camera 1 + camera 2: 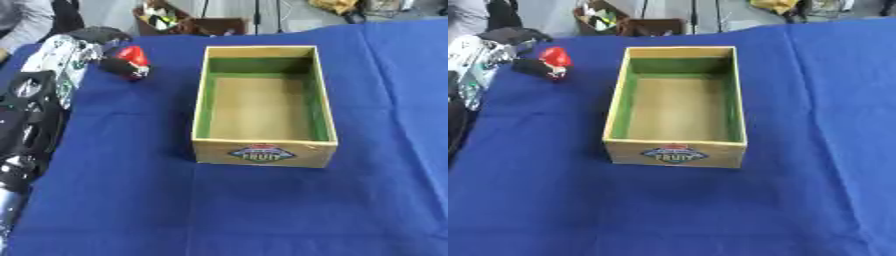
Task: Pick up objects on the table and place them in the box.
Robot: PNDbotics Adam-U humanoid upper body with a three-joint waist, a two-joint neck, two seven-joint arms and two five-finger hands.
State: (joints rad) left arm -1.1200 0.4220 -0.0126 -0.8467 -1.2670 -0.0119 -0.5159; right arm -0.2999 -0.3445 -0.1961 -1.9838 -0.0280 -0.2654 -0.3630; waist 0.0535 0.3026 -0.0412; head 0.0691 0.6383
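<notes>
A small red object (134,55) is at the back left of the blue cloth, left of the box's far corner. My left hand (116,66) has its dark fingers at it, and the arm (52,65) runs down the view's left edge. Whether the object rests on the cloth or hangs just above it, I cannot tell. The wooden box (262,151) stands in the middle, with green inner walls, a bare floor and a "FRUIT" label on its front wall. Nothing lies inside it. My right hand shows in neither view.
The blue cloth (815,150) covers the whole table, with wide bare stretches to the right of the box and in front of it. Beyond the far edge stands a brown carton of clutter (171,21).
</notes>
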